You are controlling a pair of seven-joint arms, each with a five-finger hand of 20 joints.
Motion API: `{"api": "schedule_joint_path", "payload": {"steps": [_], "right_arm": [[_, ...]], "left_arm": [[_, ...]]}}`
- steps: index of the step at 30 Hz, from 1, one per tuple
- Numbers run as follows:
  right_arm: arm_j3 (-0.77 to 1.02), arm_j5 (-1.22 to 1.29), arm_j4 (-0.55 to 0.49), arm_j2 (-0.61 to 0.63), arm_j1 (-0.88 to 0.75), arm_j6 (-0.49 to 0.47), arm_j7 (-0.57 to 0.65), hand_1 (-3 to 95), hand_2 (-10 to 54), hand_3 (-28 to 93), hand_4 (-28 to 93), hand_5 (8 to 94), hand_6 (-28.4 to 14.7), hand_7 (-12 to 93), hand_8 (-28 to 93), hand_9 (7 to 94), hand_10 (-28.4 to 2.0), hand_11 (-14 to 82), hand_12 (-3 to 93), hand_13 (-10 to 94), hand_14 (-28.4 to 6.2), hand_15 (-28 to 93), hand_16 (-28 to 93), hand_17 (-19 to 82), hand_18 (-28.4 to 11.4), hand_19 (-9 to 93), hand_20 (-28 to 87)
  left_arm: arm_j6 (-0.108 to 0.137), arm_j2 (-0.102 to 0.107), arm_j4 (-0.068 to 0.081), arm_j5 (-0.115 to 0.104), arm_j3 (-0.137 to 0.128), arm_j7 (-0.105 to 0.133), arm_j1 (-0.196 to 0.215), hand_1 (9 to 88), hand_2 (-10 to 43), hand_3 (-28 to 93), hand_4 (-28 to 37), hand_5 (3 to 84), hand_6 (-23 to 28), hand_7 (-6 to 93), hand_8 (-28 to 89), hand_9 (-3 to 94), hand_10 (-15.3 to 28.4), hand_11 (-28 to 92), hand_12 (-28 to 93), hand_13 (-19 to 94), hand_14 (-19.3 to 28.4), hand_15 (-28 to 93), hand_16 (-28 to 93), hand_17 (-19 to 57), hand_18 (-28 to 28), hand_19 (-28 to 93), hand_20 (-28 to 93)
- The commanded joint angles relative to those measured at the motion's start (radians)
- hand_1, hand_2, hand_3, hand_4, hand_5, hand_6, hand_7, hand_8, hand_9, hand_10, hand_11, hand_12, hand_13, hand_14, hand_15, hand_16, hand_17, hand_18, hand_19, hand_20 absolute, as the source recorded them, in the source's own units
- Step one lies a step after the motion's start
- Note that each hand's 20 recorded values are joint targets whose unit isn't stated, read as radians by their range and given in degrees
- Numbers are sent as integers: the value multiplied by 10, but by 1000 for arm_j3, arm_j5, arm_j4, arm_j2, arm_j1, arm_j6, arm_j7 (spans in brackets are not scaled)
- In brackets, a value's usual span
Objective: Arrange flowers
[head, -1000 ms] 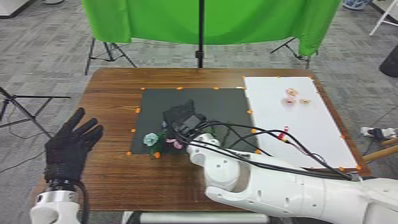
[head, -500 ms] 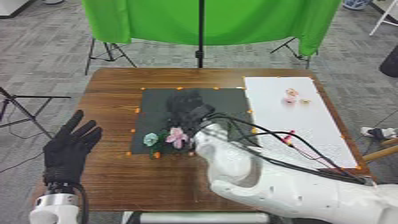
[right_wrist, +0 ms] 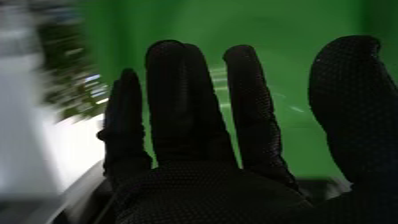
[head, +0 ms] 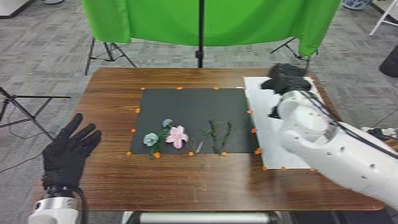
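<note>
Flowers and greenery, head view: laid flat on a black mat atop a brown wooden table. Grouped toward the mat's near edge — probably to build one bouquet outward from a shared base. Pink flower, petals spread, brightest piece of the lot; likely placed centrally as the focus. Blue-green flower, round and ruffled, just beside, over dark green foliage. Small bluish flower, farther from the near edge, presumably for added height. Green sprigs, slender and knobbly, roughly parallel, apart from the blooms; perhaps intended as a leafy flank. Thin pale piece between pink flower and sprigs, too small to identify.

White sheet, alongside the mat on the robot's right; likely a supply area, kept separate so as not to crowd the layout. Orange markers around both, probably for alignment. Right hand over the sheet's far end, well apart from the mat, perhaps for the next pickup. Left hand beside the mat, fingers extended, nothing grasped; out of the working area, apparently to leave room.

Right wrist view: right hand with fingers straight and thumb apart — released, no flower or stem between. Green backdrop beyond.
</note>
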Motion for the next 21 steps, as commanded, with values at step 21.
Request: {"api": "schedule_joint_path", "payload": {"steps": [21], "right_arm": [[-74, -3, 166, -26, 23, -138, 52, 336, -95, 818, -282, 518, 24, 175, -137, 545, -165, 237, 153, 474, -141, 735, 115, 118, -247, 736, 450]], "left_arm": [[11, 8, 8, -19, 26, 22, -5, 199, 69, 811, -283, 347, 70, 77, -81, 321, 194, 237, 107, 203, 270, 543, -105, -82, 284, 572, 29]]}}
